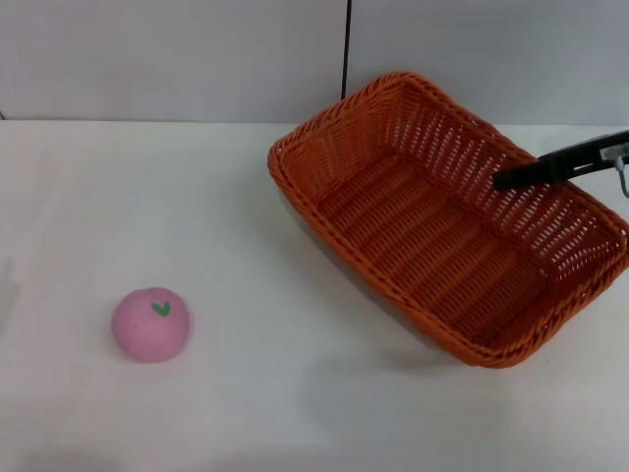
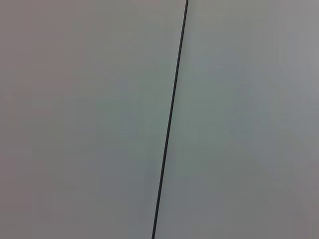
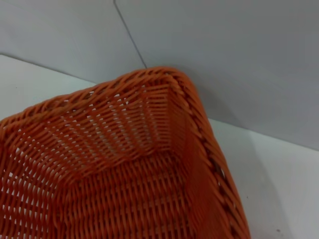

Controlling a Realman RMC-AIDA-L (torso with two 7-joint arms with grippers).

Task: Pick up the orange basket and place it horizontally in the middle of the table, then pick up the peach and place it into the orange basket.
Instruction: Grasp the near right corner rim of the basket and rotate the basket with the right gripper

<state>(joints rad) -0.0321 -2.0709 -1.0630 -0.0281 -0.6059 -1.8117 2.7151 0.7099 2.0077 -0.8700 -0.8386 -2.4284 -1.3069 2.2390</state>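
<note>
The orange basket (image 1: 442, 236) lies diagonally on the right half of the white table (image 1: 295, 393). A shadow spreads beneath its near edge, and it rests on the table. My right gripper (image 1: 506, 180) reaches in from the right edge, and one black finger (image 1: 555, 165) lies inside the basket's far-right wall, closing on the rim. The right wrist view looks down into a basket corner (image 3: 164, 99) from close by. The pink peach (image 1: 150, 324) with its green leaf mark rests on the table at the front left, far from the basket. My left gripper is out of sight.
A grey wall (image 1: 197, 59) with a dark vertical seam (image 1: 347, 49) runs along the table's back edge. The left wrist view shows only this wall and the seam (image 2: 169, 119).
</note>
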